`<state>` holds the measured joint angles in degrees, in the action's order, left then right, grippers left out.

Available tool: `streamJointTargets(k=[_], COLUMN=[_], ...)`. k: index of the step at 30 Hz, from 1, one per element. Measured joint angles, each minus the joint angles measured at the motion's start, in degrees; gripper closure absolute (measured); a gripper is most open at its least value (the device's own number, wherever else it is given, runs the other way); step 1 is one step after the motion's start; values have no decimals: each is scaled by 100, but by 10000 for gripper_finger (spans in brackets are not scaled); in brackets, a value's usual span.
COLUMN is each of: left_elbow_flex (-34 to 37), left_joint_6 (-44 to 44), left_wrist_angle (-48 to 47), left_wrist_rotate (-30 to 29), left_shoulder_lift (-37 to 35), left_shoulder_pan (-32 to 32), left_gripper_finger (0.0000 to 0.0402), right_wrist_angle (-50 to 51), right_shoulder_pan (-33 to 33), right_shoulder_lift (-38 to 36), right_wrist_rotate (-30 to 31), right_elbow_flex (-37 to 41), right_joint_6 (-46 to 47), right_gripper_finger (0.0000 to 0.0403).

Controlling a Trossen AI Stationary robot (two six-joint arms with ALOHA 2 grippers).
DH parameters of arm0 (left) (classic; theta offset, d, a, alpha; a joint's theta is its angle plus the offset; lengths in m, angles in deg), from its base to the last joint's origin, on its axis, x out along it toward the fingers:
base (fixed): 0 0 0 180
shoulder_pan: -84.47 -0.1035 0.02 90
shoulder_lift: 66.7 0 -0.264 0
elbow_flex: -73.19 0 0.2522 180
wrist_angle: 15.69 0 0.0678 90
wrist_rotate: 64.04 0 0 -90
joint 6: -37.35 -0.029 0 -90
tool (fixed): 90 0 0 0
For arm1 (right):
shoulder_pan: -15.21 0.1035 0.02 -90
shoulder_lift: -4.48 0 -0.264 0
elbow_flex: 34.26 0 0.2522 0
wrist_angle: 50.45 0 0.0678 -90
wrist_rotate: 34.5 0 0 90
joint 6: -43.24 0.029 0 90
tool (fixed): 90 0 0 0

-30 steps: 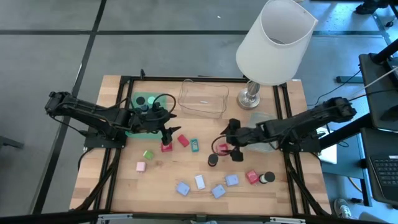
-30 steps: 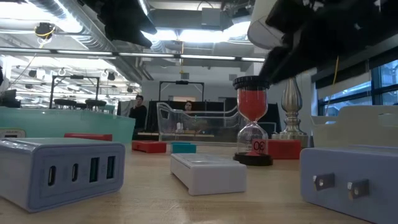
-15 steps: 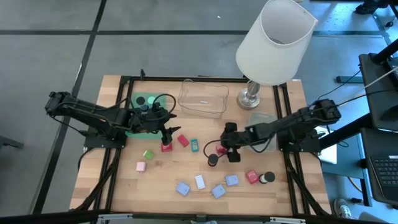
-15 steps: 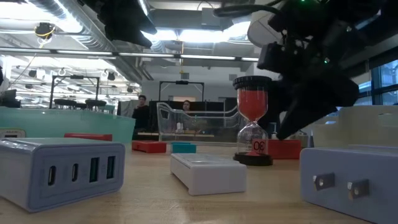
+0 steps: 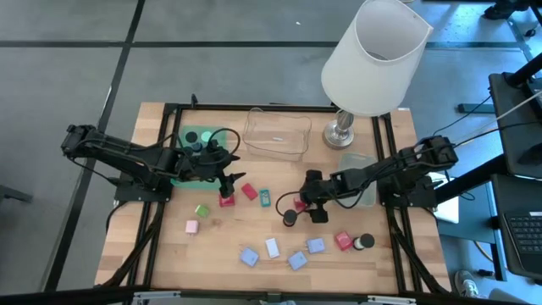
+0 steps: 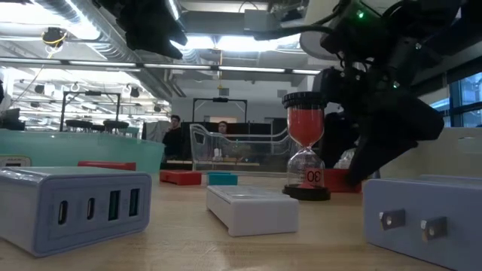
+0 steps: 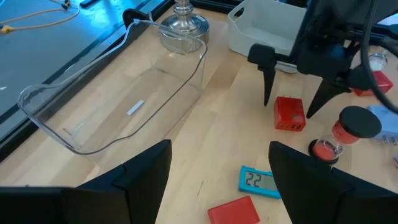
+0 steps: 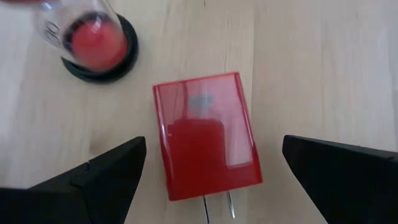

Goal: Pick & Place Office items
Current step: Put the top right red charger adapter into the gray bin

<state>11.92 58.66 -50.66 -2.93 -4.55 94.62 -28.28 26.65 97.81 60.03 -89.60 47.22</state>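
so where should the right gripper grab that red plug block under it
Take the red charger block across its two long flat sides, coming straight down from above. It lies flat on the table with its prongs sticking out of one short end, so those long sides are the free, parallel faces. The right gripper already hangs open above it with a finger on either side. Mind the sand timer standing close by.

Overhead, table-level, two wrist views
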Motion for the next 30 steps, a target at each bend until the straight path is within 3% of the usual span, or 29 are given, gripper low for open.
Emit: streamJointTargets(k=[10,22,30], left_elbow_flex=[0,0,2], left_joint_6=[-51,-64,-64], left_wrist_angle=[-2,-4,-7], left_wrist_rotate=[-1,1,-1], left_shoulder_lift=[0,0,0], left_shoulder_pan=[0,0,0], left_gripper_finger=[136,136,136], right_wrist_angle=[-1,-3,256], right_shoulder_pan=[0,0,0], right_shoulder_lift=[36,36,-261], right_wrist_rotate=[-7,35,169], right_elbow_flex=[0,-2,-2], right_joint_6=[226,307,826], right_gripper_finger=[39,183,188])
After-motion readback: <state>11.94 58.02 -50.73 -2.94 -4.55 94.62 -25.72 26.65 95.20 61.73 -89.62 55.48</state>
